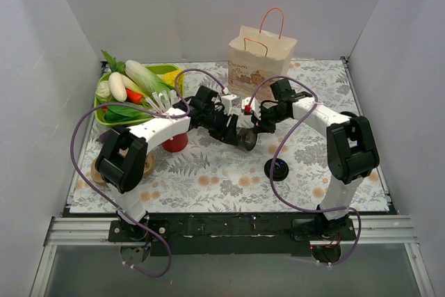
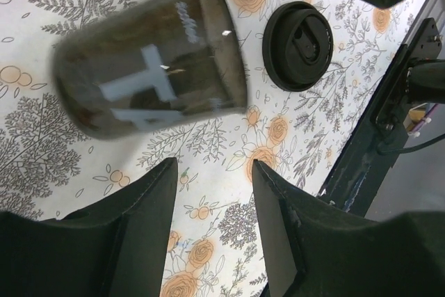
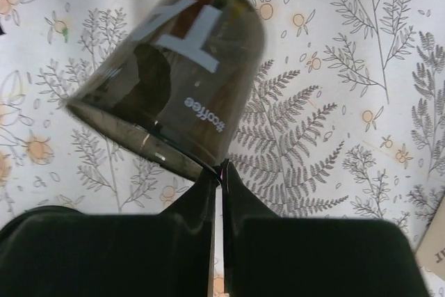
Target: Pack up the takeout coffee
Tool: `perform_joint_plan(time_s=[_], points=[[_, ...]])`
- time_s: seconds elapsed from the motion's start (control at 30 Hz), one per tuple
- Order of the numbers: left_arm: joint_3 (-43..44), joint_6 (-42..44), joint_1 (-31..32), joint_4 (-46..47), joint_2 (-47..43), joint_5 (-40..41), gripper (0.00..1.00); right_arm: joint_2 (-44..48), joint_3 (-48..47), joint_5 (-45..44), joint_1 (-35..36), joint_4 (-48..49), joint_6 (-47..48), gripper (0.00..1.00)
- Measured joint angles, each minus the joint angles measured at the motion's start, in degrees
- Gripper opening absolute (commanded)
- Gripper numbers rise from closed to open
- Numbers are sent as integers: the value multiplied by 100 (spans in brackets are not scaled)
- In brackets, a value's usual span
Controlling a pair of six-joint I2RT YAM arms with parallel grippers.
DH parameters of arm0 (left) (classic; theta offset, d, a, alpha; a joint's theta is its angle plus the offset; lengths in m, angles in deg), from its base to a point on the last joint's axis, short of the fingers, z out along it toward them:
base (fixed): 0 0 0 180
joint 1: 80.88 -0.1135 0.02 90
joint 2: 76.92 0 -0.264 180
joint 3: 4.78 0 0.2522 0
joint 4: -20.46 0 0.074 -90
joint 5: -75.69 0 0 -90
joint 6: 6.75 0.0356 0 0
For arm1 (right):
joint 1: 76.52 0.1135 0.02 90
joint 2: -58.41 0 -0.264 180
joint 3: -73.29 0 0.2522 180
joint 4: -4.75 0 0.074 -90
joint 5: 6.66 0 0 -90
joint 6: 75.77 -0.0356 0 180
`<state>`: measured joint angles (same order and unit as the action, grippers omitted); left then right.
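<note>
The takeout coffee, a dark see-through cup (image 3: 174, 67) with a white T and "#coffee" on it, has no lid. It hangs tilted above the floral cloth at mid-table (image 1: 247, 140). My right gripper (image 3: 219, 168) is shut on its rim, pinching the wall between the fingertips. My left gripper (image 2: 212, 165) is open just beside the cup (image 2: 149, 74), apart from it, with only cloth between its fingers. A loose flat black lid (image 2: 297, 45) lies on the cloth to the right (image 1: 277, 169).
A paper bag (image 1: 261, 60) with red handles stands upright at the back centre. A green tray (image 1: 163, 69) of vegetables sits at the back left, with a red cup (image 1: 175, 142) in front of it under the left arm. White walls close in three sides.
</note>
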<state>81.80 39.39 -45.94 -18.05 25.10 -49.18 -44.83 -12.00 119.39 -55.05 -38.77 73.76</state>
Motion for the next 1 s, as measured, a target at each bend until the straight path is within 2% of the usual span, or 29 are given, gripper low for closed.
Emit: perform_joint_plan(time_s=[0.13, 0.37, 0.5, 0.63, 0.8, 1.0], points=[[0, 2, -15, -57, -83, 223, 46, 39, -98, 42, 48, -308, -275, 1], [0, 168, -107, -111, -800, 579, 49, 111, -1062, -258, 42, -1716, -2153, 1], [-57, 330, -131, 37, -1327, 649, 49, 402, -879, -444, 42, -2269, -2938, 1], [-70, 315, -129, 125, -1425, 708, 50, 717, -306, -931, 46, -2719, -3569, 1], [-201, 247, -129, 133, -1425, 730, 50, 708, -258, -1408, 63, -2935, -3884, 1], [-243, 232, -129, 153, -1425, 734, 50, 470, -468, -1558, 140, -2949, -3995, 1]])
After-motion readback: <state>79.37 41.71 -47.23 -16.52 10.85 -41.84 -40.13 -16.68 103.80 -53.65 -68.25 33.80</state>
